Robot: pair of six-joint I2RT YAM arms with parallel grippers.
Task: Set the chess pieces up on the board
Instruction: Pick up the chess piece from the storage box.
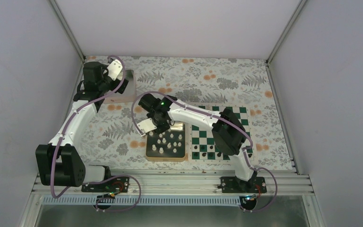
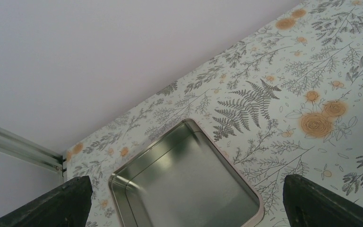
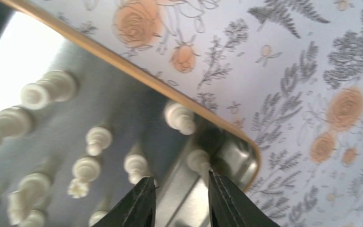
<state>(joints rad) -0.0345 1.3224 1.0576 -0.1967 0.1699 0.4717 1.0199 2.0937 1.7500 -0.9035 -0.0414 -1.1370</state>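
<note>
- Right pincer (image 3: pixel 179 179): fingers partly apart, a bare gap between them and nothing held. The tips hover above one corner of the gold-rimmed tray (image 3: pixel 170 91).
- White chess pieces (image 3: pixel 86 168): standing loose on the tray's dark floor, none on the board.
  - Most are spread out to one side of the pincer and beyond its tips.
  - One piece (image 3: pixel 136 165) stands just ahead of one fingertip.
  - Another (image 3: pixel 198 161) stands just ahead of the other fingertip; whether it touches cannot be told.
  - One more (image 3: pixel 179 118) stands farther ahead, close under the rim.
- Board (image 1: pixel 203 137): green and white squares, lying flat just beside the tray on the side away from the left arm. It is off to the right pincer's side and partly covered by the right arm's elbow.
- Dark pieces (image 1: pixel 196 155): a few small ones along the board's near edge, too small to name.
- Left pincer (image 2: pixel 187 180): fingers spread wide with nothing held. It hovers at the far left corner of the table, well apart from the right pincer.
- Silver tin (image 2: pixel 170 161): shallow with rounded corners, directly below the left pincer, between its fingers in the wrist view.
- Floral cloth (image 2: pixel 312 123): grey ferns and orange roses, under the tray, tin and board.
</note>
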